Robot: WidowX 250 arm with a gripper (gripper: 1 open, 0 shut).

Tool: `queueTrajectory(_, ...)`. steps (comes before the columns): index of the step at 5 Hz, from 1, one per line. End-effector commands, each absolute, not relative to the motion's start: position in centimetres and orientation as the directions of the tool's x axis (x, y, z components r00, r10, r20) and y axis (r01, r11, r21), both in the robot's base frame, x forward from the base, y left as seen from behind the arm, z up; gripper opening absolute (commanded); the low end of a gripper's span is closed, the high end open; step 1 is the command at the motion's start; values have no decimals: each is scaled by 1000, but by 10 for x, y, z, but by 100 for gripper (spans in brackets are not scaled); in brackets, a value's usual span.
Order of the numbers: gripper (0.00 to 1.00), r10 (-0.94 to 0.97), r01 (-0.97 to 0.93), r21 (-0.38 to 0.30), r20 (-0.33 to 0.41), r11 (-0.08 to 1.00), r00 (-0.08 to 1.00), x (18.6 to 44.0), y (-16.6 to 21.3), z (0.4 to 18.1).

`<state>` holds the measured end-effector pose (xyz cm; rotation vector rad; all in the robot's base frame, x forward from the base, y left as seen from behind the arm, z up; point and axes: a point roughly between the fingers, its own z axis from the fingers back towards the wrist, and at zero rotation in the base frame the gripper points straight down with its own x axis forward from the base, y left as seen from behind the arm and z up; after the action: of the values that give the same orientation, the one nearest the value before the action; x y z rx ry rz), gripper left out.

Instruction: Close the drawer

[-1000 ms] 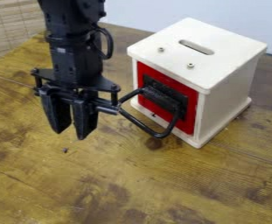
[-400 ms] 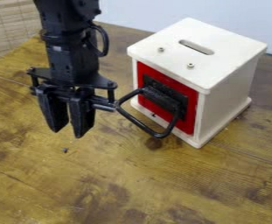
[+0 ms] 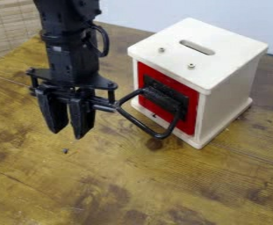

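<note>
The white cube box [image 3: 220, 66] stands at the right on the wooden table. Its red-fronted drawer [image 3: 188, 107] faces left and front, with a dark recess [image 3: 162, 95] in it. The red front lies close to the box face. A large black loop handle [image 3: 145, 119] sticks out from it toward the left. My black gripper [image 3: 70, 130] hangs fingers-down just left of the handle's outer end, beside the loop and about touching it. The fingers [image 3: 56, 116] stand close together with nothing between them.
A grey slot [image 3: 198, 47] sits in the box's white lid. The wooden table [image 3: 126, 189] runs wide in front and to the left. A woven blind [image 3: 10, 26] covers the back left corner.
The gripper has shifted very slightly to the left. The drawer and box have not visibly moved.
</note>
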<state>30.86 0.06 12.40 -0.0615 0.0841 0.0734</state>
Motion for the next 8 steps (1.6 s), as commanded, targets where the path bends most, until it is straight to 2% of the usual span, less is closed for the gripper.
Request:
queueTrajectory(1, 0, 55, -55, -53, 3, 997, 998, 313, -3, 151)
queueTrajectory(6, 0, 17, -16, -46, 22, 999, 1000, 313, -13, 155)
queueTrajectory(7, 100, 19, -18, -43, 22, 999, 1000, 311, -9, 157)
queueTrajectory(8, 100, 21, -20, -39, 22, 999, 1000, 309, -6, 159)
